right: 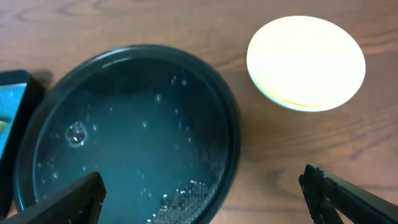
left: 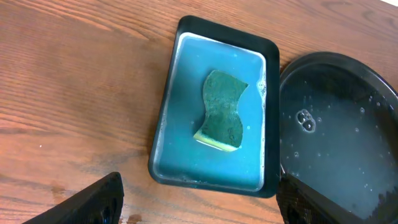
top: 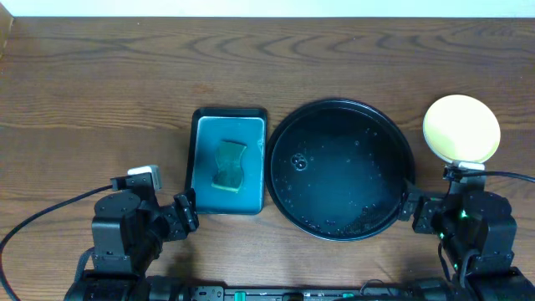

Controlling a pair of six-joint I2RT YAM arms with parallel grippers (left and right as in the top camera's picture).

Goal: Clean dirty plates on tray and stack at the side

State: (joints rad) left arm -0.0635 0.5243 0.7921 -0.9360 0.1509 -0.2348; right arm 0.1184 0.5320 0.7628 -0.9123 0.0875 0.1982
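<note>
Overhead: cream plate (top: 461,127) stood on the table, right of the round black tray (top: 351,180) and apart from it; the tray held only sudsy water.
Left wrist: left gripper (left: 199,202) jaws were apart, empty; sponge (left: 222,111) lay in the blue dish (left: 227,38), best pinched across its narrow waist.
Right wrist: right gripper (right: 203,183) jaws were apart, empty; the plate looked clean, so any restacking called for a gentle rim pinch.

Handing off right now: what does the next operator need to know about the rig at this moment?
Left gripper: open, empty, near the rectangular tub's lower-left corner.
Right gripper: open, empty, at the round tray's right edge.
Sponge lies in the tub's blue water.
Round tray holds only water and bubbles, no plates.
Cream plate sits on the table right of the tray; one or a stack, cannot tell.
Nothing visibly left to wash.
</note>
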